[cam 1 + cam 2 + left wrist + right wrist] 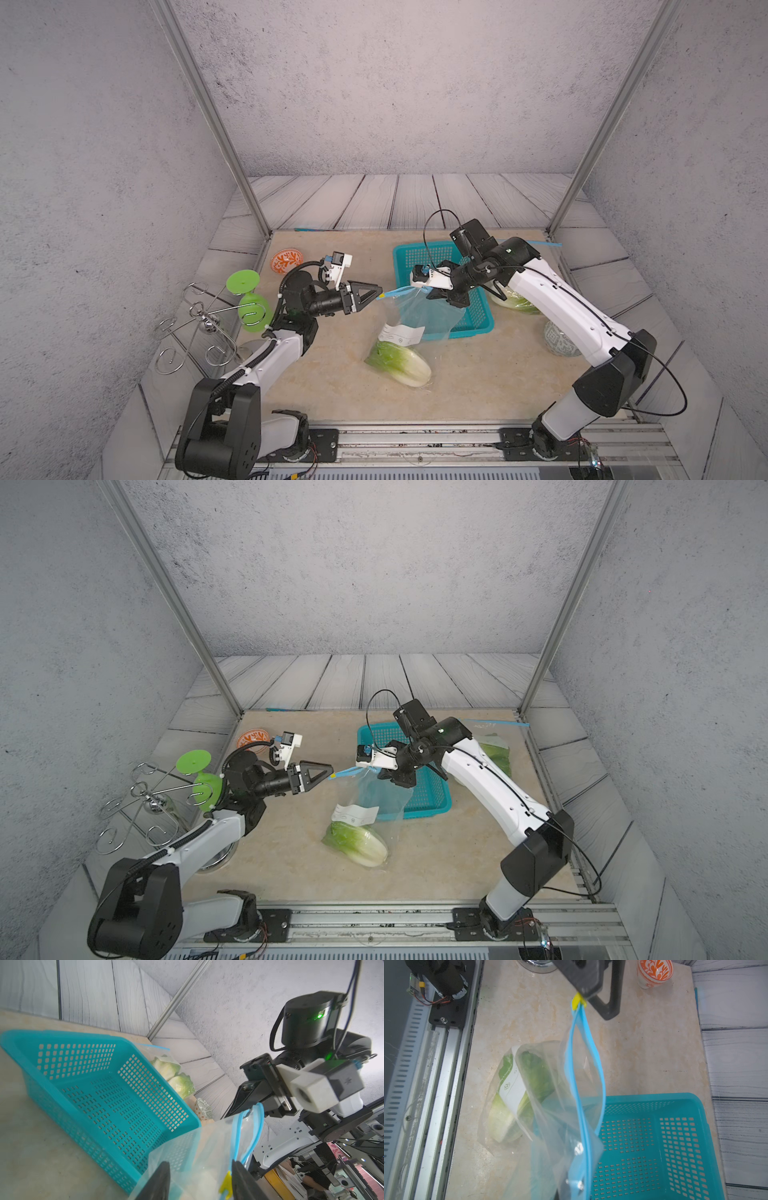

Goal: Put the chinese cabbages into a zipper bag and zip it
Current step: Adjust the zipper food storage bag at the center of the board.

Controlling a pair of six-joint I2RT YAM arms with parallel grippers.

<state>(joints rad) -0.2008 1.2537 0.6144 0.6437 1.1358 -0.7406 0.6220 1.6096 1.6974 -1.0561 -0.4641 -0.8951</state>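
A clear zipper bag [419, 316] with a blue zip strip hangs stretched between my two grippers. One chinese cabbage [399, 363] lies in its bottom, resting on the table. In the right wrist view the bag's mouth [583, 1076] gapes, its two strips apart. My right gripper [573, 1186] is shut on one end of the strip. At the other end my left gripper [200, 1165] stands open round the bag's corner, its jaws apart, with the yellow slider [225, 1184] against one finger. Two more cabbages [172, 1074] lie in another clear bag to the right of the basket.
A teal perforated basket [419, 246] stands under and behind the hanging bag. At the left are a green goblet [249, 307], a wire rack [195, 324] and an orange patterned cup [286, 261]. A grey patterned jar [559, 338] sits under the right arm.
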